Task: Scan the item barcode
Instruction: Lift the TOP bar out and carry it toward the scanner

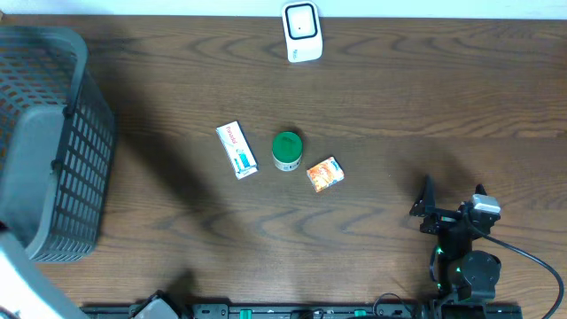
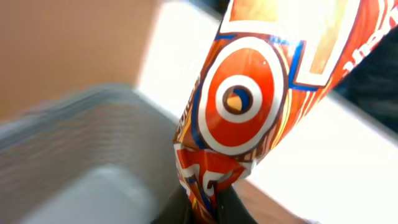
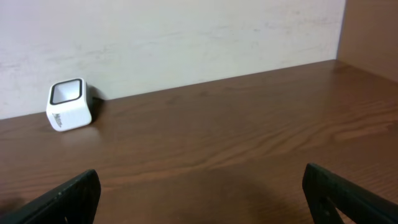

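1. The left gripper point(image 2: 208, 210) is pressed together on the crimped bottom end of a snack packet point(image 2: 249, 106). It pinches the foil between its 2 dark fingers point(image 2: 239, 208). The packet rises from the grip and leans toward the upper right of the left wrist view.
2. The packet is orange-red, with a white-ringed bullseye and blue outlines (the white lettering at its upper edge is cut off by the frame).
3. Behind and below the packet is the grey mesh basket point(image 2: 81, 149), blurred in that view. From overhead, the basket sits at the left edge of the table.
4. The right gripper point(image 3: 200, 180) is spread wide and holds nothing. Its 2 black fingers point(image 3: 62, 199) frame bare wood in the right wrist view. From overhead, it sits near the table's lower right corner.
5. The white scanner point(image 1: 302, 33) stands at the far edge of the brown wooden table point(image 1: 425, 97), close to the pale wall point(image 3: 186, 37) and well apart from the right gripper.
6. 3 more items lie in a loose row at the table's centre. A white carton point(image 1: 236, 150) lies at the left, a green-lidded jar point(image 1: 286, 151) stands just beside it, and an orange box point(image 1: 325, 174) lies just right of the jar. No gripper is touching any of the 3.
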